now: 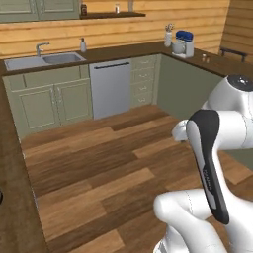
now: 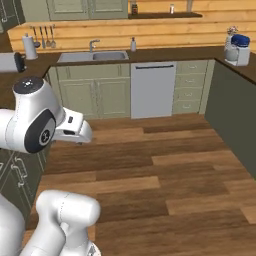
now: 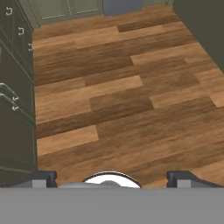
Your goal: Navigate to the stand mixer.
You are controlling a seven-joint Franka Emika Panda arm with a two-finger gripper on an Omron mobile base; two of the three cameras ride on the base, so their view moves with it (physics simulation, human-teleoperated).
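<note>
The stand mixer (image 1: 184,42), with a dark blue head, a white base and a pale bowl, stands on the dark counter in the far right corner. The right base view shows this stand mixer (image 2: 238,48) at its upper right edge. My arm is folded close over the base, far from the mixer. In the hand view my gripper (image 3: 111,178) points down at the wooden floor, its two dark fingertips (image 3: 43,177) set wide apart with nothing between them. It is open.
A sink (image 1: 45,60) and a silver dishwasher (image 1: 111,88) line the back wall. A green counter run (image 1: 195,84) extends forward on the right below the mixer. Dark cabinets (image 3: 15,109) stand close on the left. Open wooden floor (image 2: 165,165) lies ahead.
</note>
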